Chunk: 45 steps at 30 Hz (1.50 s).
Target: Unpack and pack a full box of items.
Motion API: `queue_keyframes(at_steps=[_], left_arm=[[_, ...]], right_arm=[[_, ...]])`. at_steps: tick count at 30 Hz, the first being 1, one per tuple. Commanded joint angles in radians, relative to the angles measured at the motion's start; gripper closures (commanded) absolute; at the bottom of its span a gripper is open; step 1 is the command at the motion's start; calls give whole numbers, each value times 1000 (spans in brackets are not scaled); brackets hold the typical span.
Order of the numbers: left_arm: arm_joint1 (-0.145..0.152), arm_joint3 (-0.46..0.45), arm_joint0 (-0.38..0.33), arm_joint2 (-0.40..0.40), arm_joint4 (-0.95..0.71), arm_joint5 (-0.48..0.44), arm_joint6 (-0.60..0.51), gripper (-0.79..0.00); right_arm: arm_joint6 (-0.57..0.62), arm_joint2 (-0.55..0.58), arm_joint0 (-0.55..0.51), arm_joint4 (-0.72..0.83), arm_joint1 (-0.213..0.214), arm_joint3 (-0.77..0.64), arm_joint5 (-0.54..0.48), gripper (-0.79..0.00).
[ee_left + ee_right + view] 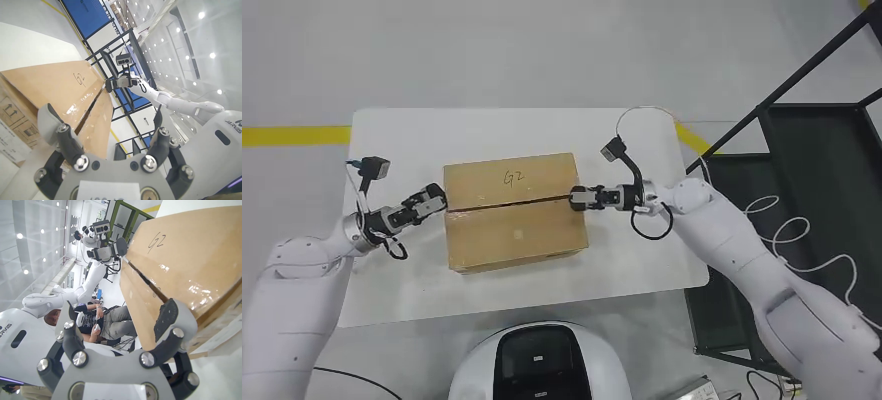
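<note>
Cardboard box (pixel 512 215), flaps down, centre of frame on white table (pixel 542 135). Left gripper (pixel 434 199) and right gripper (pixel 579 197) at its ends, jaws spread wide, holding nothing.

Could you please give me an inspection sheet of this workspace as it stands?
Surface: white table, box near its middle.
Job's things: cardboard box, flaps down, glossy tape at the seam.
Clutter: nothing seen.
Grippers: left gripper and right gripper at opposite ends of the seam, jaws open.
Cables: black loop at the right wrist; white cable along the right arm.
Surroundings: dark rack beside the table; yellow floor line.
</note>
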Motion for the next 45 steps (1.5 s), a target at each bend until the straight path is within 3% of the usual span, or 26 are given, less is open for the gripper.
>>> queue_keyframes(at_steps=[1,11,18,31,37,45], left_arm=[[9,1,1,5,-4,-6,6,-785],[48,-1,10,13,-65,-30,31,-785],[70,29,21,-61,-218,-26,26,-785],[104,17,130,-188,-289,-18,18,-785],[109,-6,170,-242,-398,2,3,-785],[107,-122,236,-296,-471,138,132,-785]], right_arm=[[9,-11,23,7,-15,29,18,-785],[42,-47,101,-3,-73,132,93,-785],[58,-63,126,-21,-107,170,100,-785],[50,-64,142,-70,-143,180,127,-785],[51,-63,141,-69,-143,181,126,-785],[51,-63,141,-69,-143,181,126,-785]])
